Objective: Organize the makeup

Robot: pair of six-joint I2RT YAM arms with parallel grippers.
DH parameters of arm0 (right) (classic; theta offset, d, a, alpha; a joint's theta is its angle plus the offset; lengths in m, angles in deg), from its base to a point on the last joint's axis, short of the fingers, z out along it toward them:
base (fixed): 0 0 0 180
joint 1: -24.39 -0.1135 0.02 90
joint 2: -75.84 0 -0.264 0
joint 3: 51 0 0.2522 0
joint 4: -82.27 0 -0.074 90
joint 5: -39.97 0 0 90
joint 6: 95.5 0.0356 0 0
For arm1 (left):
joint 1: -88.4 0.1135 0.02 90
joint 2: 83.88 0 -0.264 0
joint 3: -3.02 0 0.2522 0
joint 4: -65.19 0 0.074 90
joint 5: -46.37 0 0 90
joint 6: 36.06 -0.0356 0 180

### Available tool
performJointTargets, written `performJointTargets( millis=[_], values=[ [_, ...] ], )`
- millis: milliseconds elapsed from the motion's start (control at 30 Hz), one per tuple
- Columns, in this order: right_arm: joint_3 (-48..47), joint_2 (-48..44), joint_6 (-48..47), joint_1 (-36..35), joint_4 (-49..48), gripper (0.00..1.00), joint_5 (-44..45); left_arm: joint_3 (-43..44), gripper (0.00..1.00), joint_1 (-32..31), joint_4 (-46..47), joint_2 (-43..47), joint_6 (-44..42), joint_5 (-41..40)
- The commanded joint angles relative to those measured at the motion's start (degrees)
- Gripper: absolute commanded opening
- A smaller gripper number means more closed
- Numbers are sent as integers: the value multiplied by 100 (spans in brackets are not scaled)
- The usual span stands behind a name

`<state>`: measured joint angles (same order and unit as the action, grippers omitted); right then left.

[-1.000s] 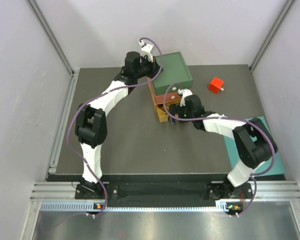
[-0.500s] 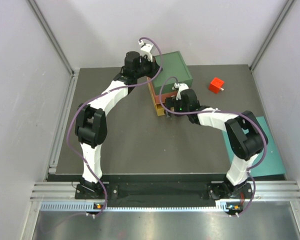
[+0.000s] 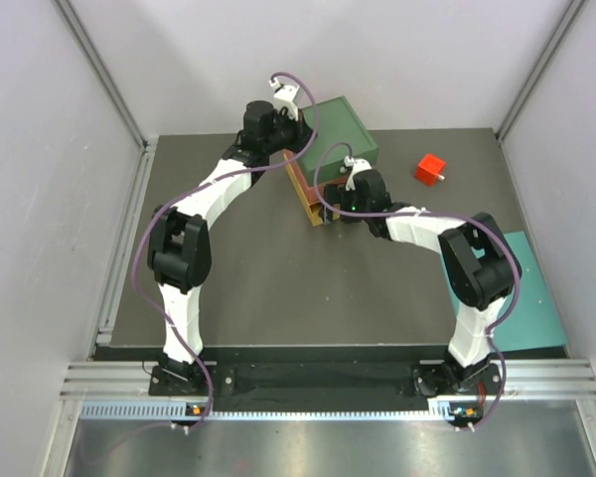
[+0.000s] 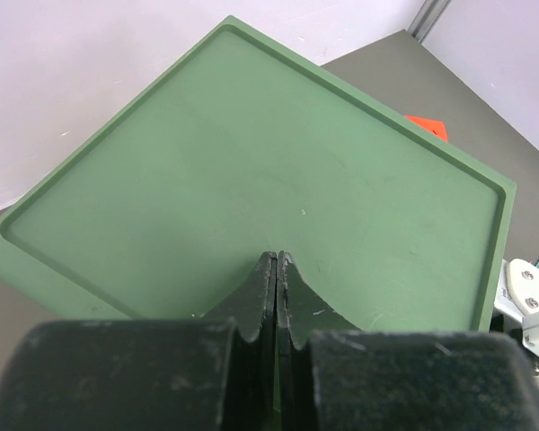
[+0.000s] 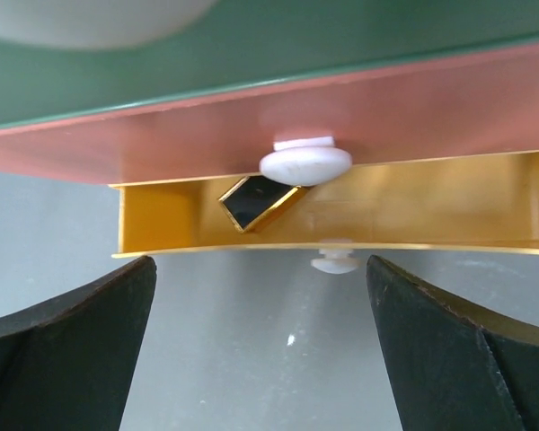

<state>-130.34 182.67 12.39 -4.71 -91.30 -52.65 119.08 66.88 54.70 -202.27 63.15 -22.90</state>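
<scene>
The drawer box has a green top [image 3: 336, 139], a red drawer and a yellow bottom drawer [image 5: 162, 220] that stands slightly open. One gold-black rectangular case [image 5: 259, 203] lies tilted inside the yellow drawer. The other makeup is hidden or out of view. My right gripper [image 5: 265, 346] is open and empty, just in front of the yellow drawer's white knob [image 5: 334, 262]; it also shows in the top view [image 3: 330, 207]. My left gripper [image 4: 277, 262] is shut and empty over the near edge of the green top [image 4: 278, 171], at the box's back left corner in the top view [image 3: 294, 137].
A red cube [image 3: 430, 169] sits right of the box and shows in the left wrist view [image 4: 428, 127]. A teal mat [image 3: 532, 298] lies at the right table edge. The red drawer's white knob [image 5: 305, 164] is above the yellow drawer. Grey walls enclose the table.
My right gripper has moved up towards the box and the yellow drawer has slid most of the way in. The box has shifted and turned slightly. The left gripper stays on the green top.
</scene>
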Motion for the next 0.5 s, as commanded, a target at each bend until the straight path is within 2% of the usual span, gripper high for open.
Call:
performJointTargets(
  millis=[0,367,467],
  values=[
    [141,-337,584,27,-514,100,-309,-474,0,95,-2331,-694,-157,-263],
    [1196,-1699,1032,54,-400,100,-442,-457,0,113,-2304,-712,-130,-236],
    [1469,-1902,1400,229,-575,100,-591,-509,0,113,-2278,-703,-113,-227]
  ],
)
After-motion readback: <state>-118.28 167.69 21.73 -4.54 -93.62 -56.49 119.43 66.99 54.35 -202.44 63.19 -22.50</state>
